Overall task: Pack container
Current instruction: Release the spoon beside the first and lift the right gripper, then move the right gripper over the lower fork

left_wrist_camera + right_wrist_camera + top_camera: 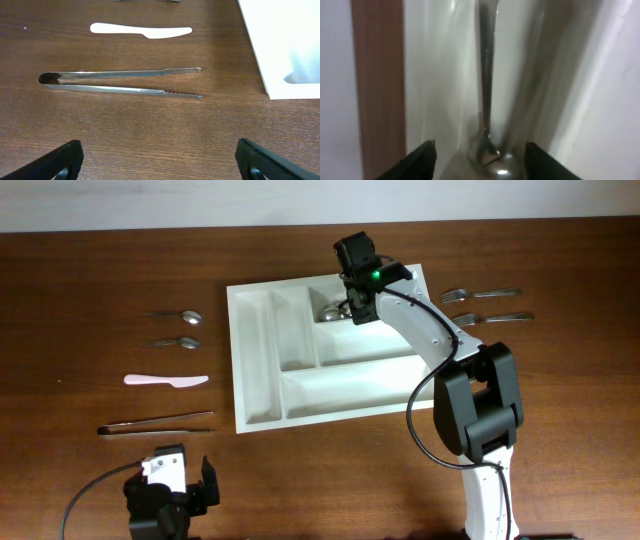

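Observation:
The container (pixel 262 395), a big white cutlery tray, lies mid-table. Its corner shows in the left wrist view (pixel 280 45). My right gripper (pixel 358 308) hovers low over the tray's far long compartment. In the right wrist view its jaws (pixel 480 150) stand apart, with a metal spoon (pixel 487 90) lying loose on the white floor (pixel 615 100) between them. That spoon (pixel 333 309) shows partly beside the gripper from overhead. My left gripper (pixel 188 472) waits open near the front edge, empty (pixel 160 155), just short of the metal tongs (pixel 122 82).
Left of the tray lie two spoons (pixel 178 315) (pixel 178 342), a white plastic knife (pixel 165 380) (pixel 140 30) and the tongs (pixel 155 423). Two forks (pixel 480 294) (pixel 490 318) rest to the tray's right, past the right arm.

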